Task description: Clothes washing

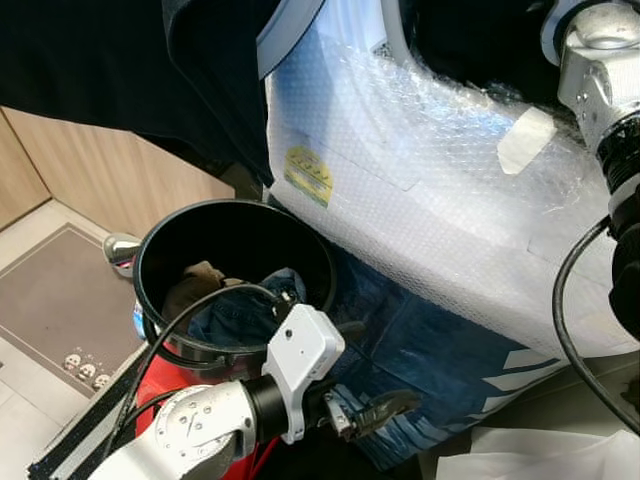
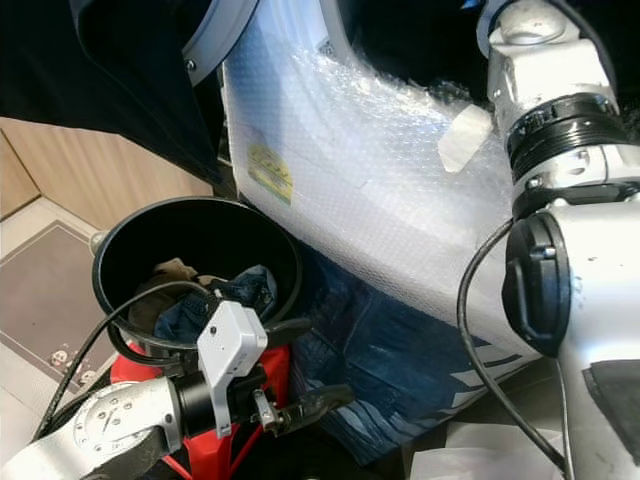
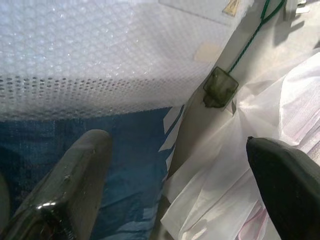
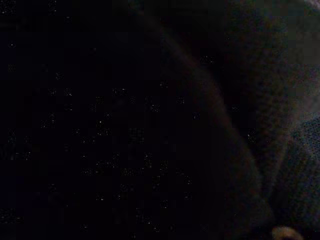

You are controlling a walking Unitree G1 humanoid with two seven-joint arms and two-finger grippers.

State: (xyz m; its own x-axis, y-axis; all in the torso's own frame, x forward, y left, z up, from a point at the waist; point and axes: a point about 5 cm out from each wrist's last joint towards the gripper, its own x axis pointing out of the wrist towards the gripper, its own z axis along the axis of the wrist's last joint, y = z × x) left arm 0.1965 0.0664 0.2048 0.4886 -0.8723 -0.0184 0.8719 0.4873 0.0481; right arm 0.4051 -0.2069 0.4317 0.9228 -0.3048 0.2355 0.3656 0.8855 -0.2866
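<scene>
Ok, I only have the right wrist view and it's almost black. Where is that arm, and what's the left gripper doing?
Observer: The right arm reaches up into the washing machine's dark drum opening.
Operator: And the left gripper?
Observer: The left gripper is open, low beside the black bucket, holding nothing.
Operator: Any clothes left in the bucket?
Observer: Yes, blue denim and a brown piece lie inside.
Operator: What's on the machine's front?
Observer: Bubble wrap covers it, with a yellow sticker.
</scene>
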